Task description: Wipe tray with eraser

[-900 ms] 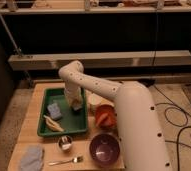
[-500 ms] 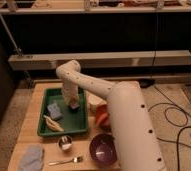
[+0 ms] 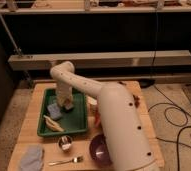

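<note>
The arm (image 3: 89,89) reaches across the table (image 3: 28,136), bends, and drops its wrist straight down into the tray (image 3: 80,116). The gripper (image 3: 66,103) sits over the eraser (image 3: 69,107) on the tray's floor. I cannot tell whether it is gripping the eraser.

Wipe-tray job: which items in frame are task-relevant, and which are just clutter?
In the job:
green tray; eraser, the small dark block at the end effector, which is low inside the tray.

Lying about:
blue-grey block and pale object in the tray; small round bowl, purple bowl, fork and grey-blue cloth on the wooden table.
</note>
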Available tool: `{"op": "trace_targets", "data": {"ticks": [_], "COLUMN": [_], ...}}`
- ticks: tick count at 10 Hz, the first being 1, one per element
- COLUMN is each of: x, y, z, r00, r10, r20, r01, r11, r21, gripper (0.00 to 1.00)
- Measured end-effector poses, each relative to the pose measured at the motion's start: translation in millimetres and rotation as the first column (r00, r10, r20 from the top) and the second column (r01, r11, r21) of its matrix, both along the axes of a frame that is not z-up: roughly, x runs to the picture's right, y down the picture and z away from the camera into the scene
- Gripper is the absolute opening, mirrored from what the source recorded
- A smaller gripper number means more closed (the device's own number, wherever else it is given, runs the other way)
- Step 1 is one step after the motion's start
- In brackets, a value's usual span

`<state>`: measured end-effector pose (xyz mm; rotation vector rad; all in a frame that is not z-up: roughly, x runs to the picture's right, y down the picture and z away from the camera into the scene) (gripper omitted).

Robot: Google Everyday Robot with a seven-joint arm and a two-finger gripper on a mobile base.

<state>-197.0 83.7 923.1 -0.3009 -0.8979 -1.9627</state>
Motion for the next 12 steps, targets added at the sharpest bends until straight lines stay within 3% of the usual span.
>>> {"op": "trace_targets", "data": {"ticks": [5,12], "x": [-4,13], "y": [24,42], "z": [-32.9,-73.3], "r00": [1.000,1.000], "r10": [-0.027,0.006], "r20": [0.011,-0.027], "r01": [0.027,-0.006], "r11": [0.9996,1.0000], "r21": [-0.005,0.005], "gripper": [0.00,0.00]}}
